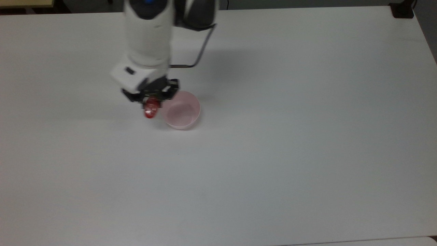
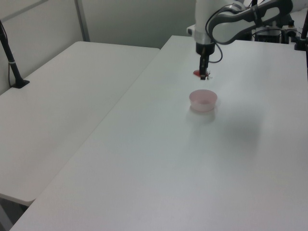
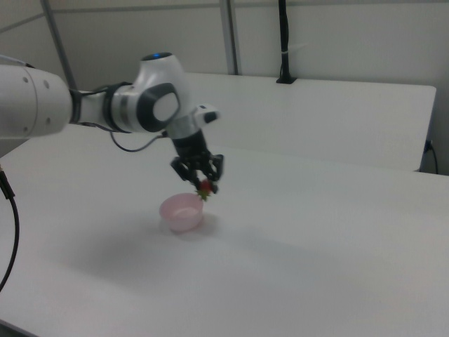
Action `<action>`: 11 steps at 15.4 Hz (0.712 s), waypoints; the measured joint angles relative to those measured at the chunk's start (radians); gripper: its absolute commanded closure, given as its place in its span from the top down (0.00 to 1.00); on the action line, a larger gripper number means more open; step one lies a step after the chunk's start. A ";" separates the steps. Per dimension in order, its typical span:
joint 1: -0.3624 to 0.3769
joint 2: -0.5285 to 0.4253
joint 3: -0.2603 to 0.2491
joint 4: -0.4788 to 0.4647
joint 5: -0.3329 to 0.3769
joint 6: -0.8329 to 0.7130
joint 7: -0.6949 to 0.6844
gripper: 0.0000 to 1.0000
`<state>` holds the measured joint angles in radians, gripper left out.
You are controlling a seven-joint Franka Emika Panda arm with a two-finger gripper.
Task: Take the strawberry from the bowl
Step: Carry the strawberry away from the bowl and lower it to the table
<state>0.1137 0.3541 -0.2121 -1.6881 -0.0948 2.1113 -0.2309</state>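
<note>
The pale pink bowl [image 1: 181, 110] [image 2: 203, 100] [image 3: 182, 213] stands on the white table with nothing in it. My gripper [image 1: 150, 102] [image 2: 204, 73] [image 3: 203, 185] hangs in the air just off the bowl, at the top view's left of it, shut on the glossy red strawberry [image 1: 151, 108] [image 2: 198, 73] [image 3: 205, 187]. The strawberry pokes out below the dark fingers, clear of the bowl's rim. In the right view its green cap points down toward the bowl.
The white table [image 1: 273, 153] stretches wide around the bowl. A second white table [image 2: 62, 106] adjoins it in the left view. A black post [image 3: 283, 42] stands on the far table in the right view, and a black clamp [image 1: 402, 9] sits at the top view's upper right corner.
</note>
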 measured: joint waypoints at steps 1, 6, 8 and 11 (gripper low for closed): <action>-0.029 0.009 -0.017 -0.001 0.002 0.023 -0.030 0.39; -0.192 0.127 -0.029 -0.005 0.003 0.220 -0.081 0.40; -0.217 0.167 -0.029 -0.004 0.003 0.274 -0.081 0.54; -0.218 0.183 -0.030 0.002 0.004 0.293 -0.077 1.00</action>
<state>-0.1044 0.5373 -0.2422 -1.6864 -0.0912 2.4041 -0.3078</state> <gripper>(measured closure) 0.542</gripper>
